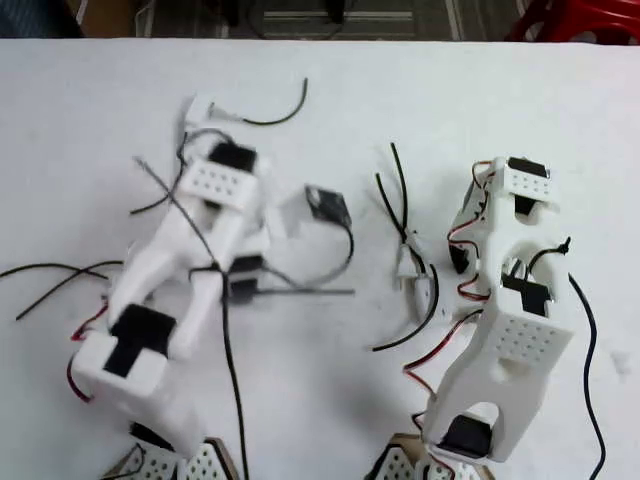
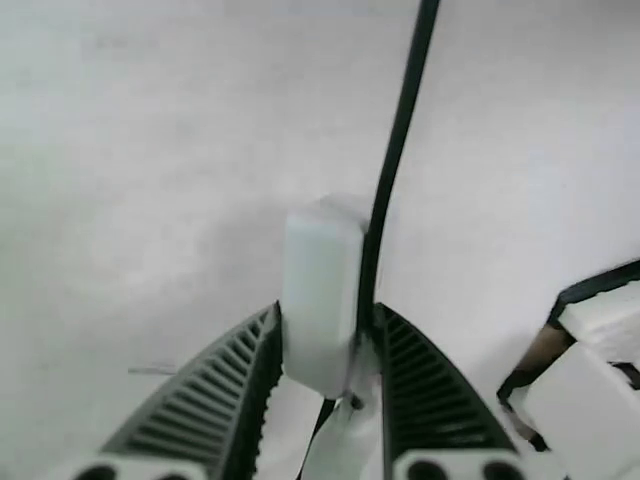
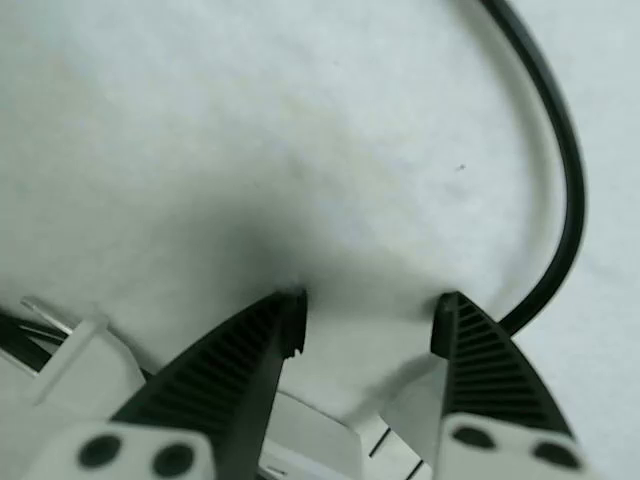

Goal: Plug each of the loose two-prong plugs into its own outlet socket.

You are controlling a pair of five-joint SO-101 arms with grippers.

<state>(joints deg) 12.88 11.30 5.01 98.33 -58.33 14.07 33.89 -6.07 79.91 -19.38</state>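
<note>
Closest of all, the left jaws, black and ribbed, squeeze a white block (image 2: pixel 320 300) from both sides. It looks like one of the plug pieces, but its prongs are hidden. Its black cable (image 2: pixel 400 140) runs along one side of the block, right next to one jaw, then goes off over the white table (image 2: pixel 130 150).

The right jaws are wide open and hold nothing. They hang low over the table. Just beside them lies a loose plug (image 3: pixel 70 365), white, with thin metal prongs. A black wire (image 3: pixel 565 200) bends around past them.

From up high, the left arm (image 1: pixel 175 265) holds the white block far out on the table. A white plug with black wires (image 1: pixel 415 275) lies between that arm and the right arm (image 1: pixel 510 340). A small black piece (image 1: pixel 326 205) lies nearby. I cannot tell if it is a socket.

I think the job now is to carry the held block to its partner and push the two together. To do that well, keep the block straight in the jaws and hold it tight so it cannot twist. Line up the prongs with the holes first, then push slowly. Watch that the cable does not catch on the arm.

I can see no words, labels or brand marks to read.
</note>
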